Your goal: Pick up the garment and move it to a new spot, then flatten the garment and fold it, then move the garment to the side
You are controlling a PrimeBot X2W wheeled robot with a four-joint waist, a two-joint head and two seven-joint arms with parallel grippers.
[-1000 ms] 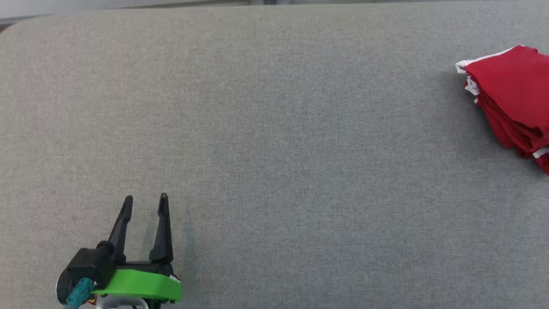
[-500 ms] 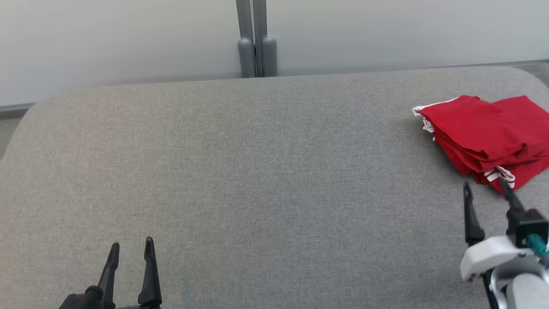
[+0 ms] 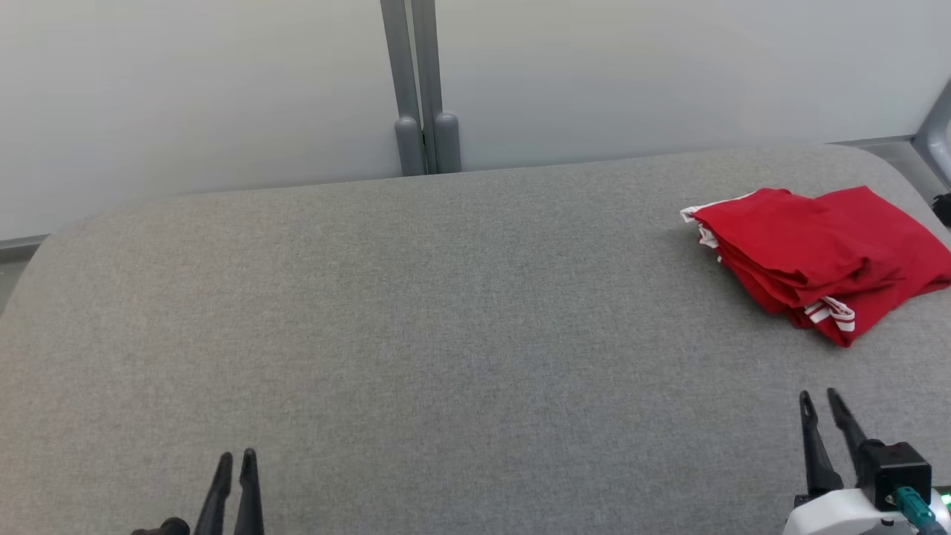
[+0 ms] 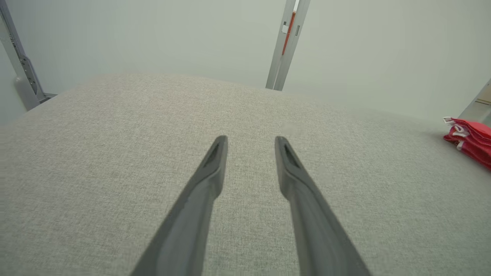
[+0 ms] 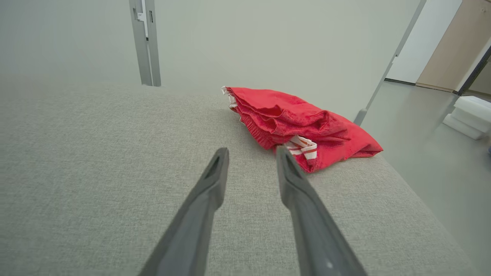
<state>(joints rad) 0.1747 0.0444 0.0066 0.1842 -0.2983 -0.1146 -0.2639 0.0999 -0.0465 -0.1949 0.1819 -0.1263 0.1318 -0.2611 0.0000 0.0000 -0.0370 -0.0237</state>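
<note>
Garment (image 3: 810, 253) lying bunched at table (image 3: 446, 312) right edge. Am judging it soft, light, floppy; pinching stacked layers by striped hem looking best. My left fingers (image 4: 209, 180), right fingers (image 5: 293, 180) hovering narrowly parted, empty.

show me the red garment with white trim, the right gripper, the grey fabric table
red garment with white trim (image 3: 810, 249): head view, top layer
right gripper (image 3: 818, 394): head view, between its fingertips
grey fabric table (image 3: 446, 334): head view, bare middle

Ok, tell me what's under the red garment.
The red garment lies folded straight on the grey cushion, near its right end. Its white striped trim pokes out of the folds. Anything tucked beneath or between the layers is covered.
</note>
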